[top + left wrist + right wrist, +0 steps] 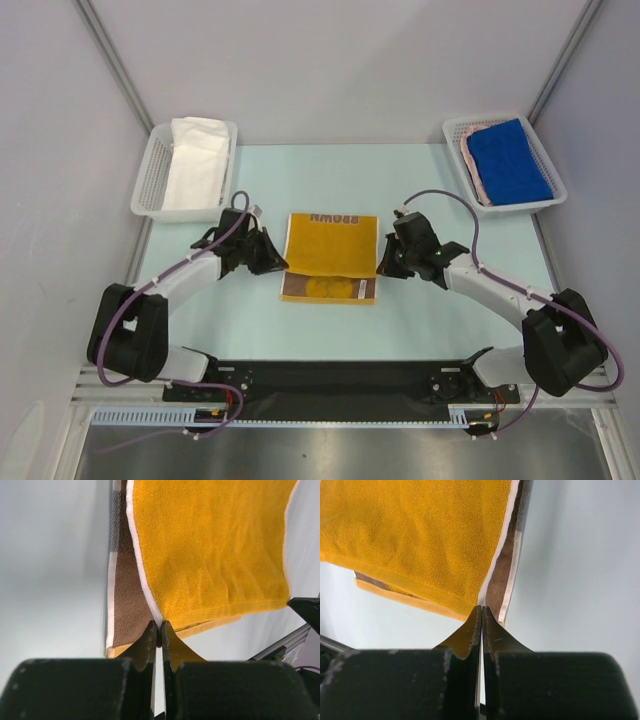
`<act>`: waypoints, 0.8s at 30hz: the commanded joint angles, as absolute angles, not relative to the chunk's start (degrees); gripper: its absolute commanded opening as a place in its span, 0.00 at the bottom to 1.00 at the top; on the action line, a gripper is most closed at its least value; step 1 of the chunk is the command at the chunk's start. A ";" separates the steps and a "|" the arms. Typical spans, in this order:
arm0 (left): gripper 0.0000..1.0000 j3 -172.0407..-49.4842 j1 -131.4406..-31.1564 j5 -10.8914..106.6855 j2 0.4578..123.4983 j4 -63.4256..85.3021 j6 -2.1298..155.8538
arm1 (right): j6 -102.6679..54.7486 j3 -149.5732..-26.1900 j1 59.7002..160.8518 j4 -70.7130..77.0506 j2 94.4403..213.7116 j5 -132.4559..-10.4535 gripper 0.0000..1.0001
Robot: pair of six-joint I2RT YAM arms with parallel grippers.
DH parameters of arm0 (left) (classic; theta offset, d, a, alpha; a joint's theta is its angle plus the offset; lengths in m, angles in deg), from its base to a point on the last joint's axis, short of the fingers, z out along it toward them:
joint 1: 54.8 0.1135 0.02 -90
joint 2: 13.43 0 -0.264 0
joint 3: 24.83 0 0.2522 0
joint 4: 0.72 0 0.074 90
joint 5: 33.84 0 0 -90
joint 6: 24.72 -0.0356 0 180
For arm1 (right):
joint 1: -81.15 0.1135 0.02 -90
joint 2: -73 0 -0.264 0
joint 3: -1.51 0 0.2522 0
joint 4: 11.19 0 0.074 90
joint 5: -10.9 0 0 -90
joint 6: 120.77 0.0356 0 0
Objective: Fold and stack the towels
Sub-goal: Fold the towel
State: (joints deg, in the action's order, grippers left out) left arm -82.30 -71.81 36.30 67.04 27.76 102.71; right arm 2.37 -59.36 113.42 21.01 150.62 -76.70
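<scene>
The yellow-orange towel [332,245] lies at the table's middle, its upper layer folded over, with a brown strip of the lower layer showing at the near edge. My left gripper [278,262] is shut on the upper layer's white-edged left corner [159,622]. My right gripper [385,265] is shut on the right corner [481,602]. The left wrist view shows the yellow layer [210,550] over the brown one. The right wrist view shows the same towel [420,535].
A white mesh basket [145,185] at the back left holds white towels [195,160]. Another basket [550,195] at the back right holds a blue towel [508,160] on top of a pinkish one [472,165]. Grey walls enclose the table.
</scene>
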 commanded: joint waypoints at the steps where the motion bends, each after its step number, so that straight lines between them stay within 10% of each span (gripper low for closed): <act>1: 0.00 -80.70 -72.29 35.07 63.92 27.63 101.84 | 3.41 -58.74 114.37 22.17 147.71 -77.16 0.00; 24: 0.00 -74.46 -72.38 34.80 59.61 28.43 100.70 | 6.67 -54.35 118.85 23.58 144.36 -78.31 0.00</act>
